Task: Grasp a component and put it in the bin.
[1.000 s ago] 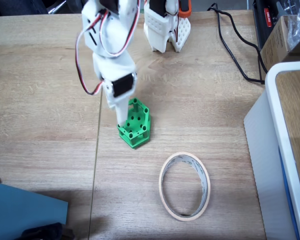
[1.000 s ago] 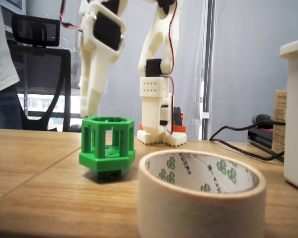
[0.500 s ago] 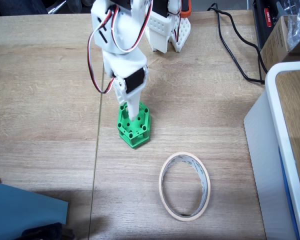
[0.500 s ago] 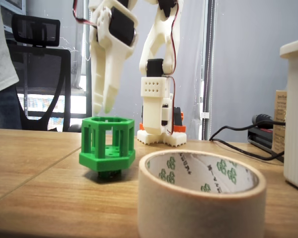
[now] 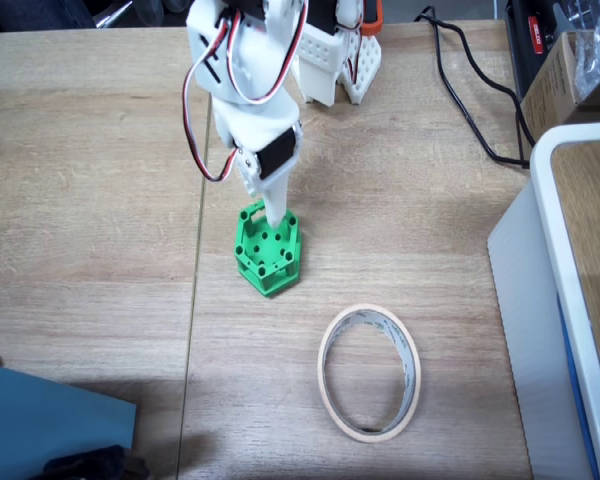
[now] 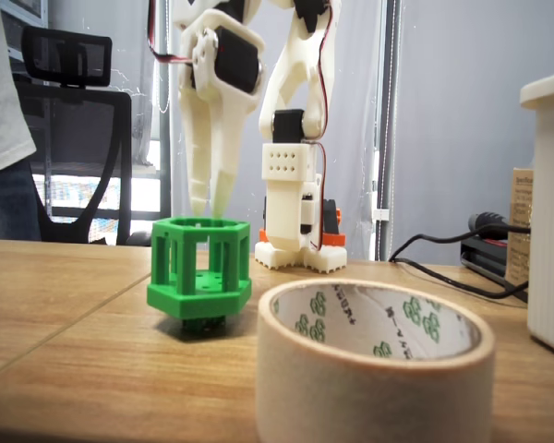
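Observation:
The green component [image 5: 267, 252] stands on the wooden table, hexagonal with round holes in its top face. In the low fixed view the component [image 6: 200, 268] sits left of centre. My white gripper [image 5: 274, 212] hangs over its far edge. From the side the gripper [image 6: 210, 207] points down at a slant, its tips just above the block's top rim. The jaws stand slightly apart, open, with nothing between them. A beige tape ring, lies flat to the lower right of the block. It is close in the foreground of the low view.
The arm's base [image 5: 332, 60] stands at the table's far edge. A black cable [image 5: 470, 105] runs at the top right. A large white-edged box [image 5: 555, 300] fills the right side. A blue object [image 5: 50, 420] lies at the bottom left corner.
The gripper has swung from the block's left side to above it. Its fingers now show a narrow gap. Block and tape ring have not moved.

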`<action>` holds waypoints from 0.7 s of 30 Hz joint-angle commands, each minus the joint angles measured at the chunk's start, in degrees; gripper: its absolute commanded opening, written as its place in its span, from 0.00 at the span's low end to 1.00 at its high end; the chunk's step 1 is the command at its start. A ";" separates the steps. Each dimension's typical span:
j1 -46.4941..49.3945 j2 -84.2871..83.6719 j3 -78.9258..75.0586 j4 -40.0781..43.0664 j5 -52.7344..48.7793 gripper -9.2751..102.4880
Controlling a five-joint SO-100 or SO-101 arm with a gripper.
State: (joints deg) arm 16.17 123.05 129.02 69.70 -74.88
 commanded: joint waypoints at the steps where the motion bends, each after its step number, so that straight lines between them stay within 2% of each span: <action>1: 0.62 1.58 -0.70 0.18 -0.53 0.23; 21: 0.62 -5.36 -1.23 0.18 0.18 0.23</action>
State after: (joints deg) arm 16.08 117.86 129.02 69.70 -74.88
